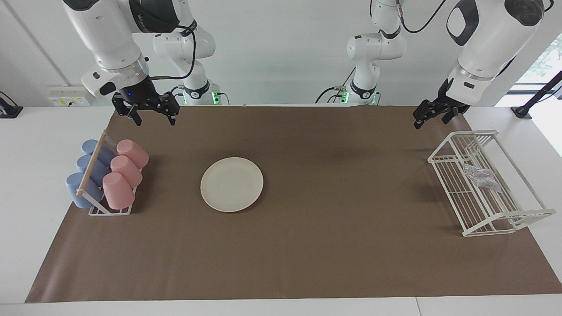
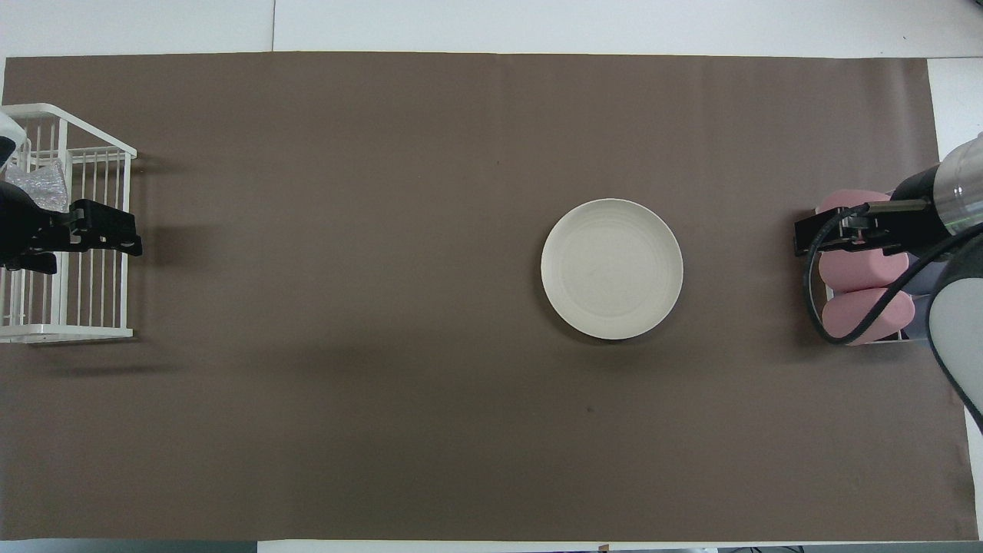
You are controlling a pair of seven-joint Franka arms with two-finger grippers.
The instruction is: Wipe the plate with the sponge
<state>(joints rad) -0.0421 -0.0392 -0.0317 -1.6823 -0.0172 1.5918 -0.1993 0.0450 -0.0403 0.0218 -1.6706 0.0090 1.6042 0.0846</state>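
Observation:
The round cream-white plate [image 1: 232,184] [image 2: 612,269] lies flat on the brown mat, nearer the right arm's end. The silvery mesh sponge [image 1: 482,177] [image 2: 42,188] rests inside the white wire rack [image 1: 463,145] [image 2: 69,332] at the left arm's end of the table. My left gripper [image 1: 431,121] [image 2: 107,234] hangs open and empty above that rack's plate-side edge, clear of the sponge. My right gripper [image 1: 156,122] [image 2: 829,234] also hangs open and empty, above the mat beside the cup holder.
A small holder with three pink cups [image 1: 125,173] [image 2: 864,315] and three blue cups [image 1: 88,175] lying on their sides stands at the right arm's end. The brown mat [image 1: 329,245] covers most of the white table.

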